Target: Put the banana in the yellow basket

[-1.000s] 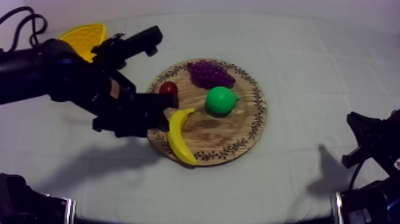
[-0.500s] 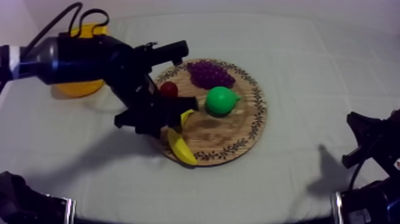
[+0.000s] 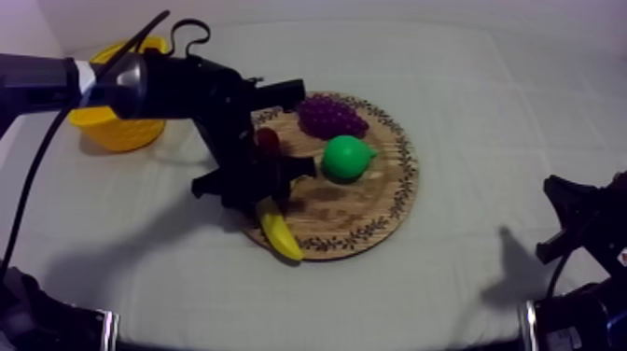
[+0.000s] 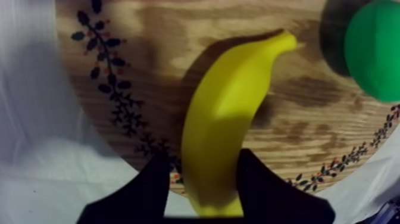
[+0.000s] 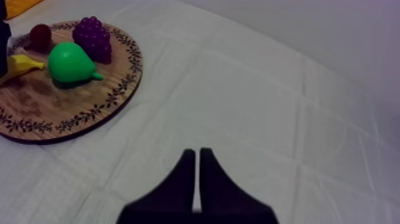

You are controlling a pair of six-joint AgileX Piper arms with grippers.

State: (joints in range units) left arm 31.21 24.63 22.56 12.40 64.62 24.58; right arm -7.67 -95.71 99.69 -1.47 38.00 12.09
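Note:
The yellow banana point(image 3: 281, 234) lies on the near left part of the round wooden board point(image 3: 373, 201), one end over the rim. My left gripper point(image 3: 270, 200) is low over it. Seen from the left wrist, the banana point(image 4: 223, 119) rests on the board point(image 4: 149, 47) with the open left gripper point(image 4: 203, 156) astride its near end; one finger touches it, and a thin gap shows beside the other. The yellow basket point(image 3: 114, 124) stands at the far left. At the table's near right side, my right gripper point(image 5: 196, 156) is shut on nothing.
On the board also sit a green pear point(image 3: 347, 157), purple grapes point(image 3: 328, 115) and a small red fruit point(image 3: 267, 139) right beside my left arm. The right arm point(image 3: 577, 217) rests at the lower right, well away from the board.
My left arm has swung right from the basket side and come down over the banana, fingers now astride it. The basket is still partly hidden. The right arm has not moved.

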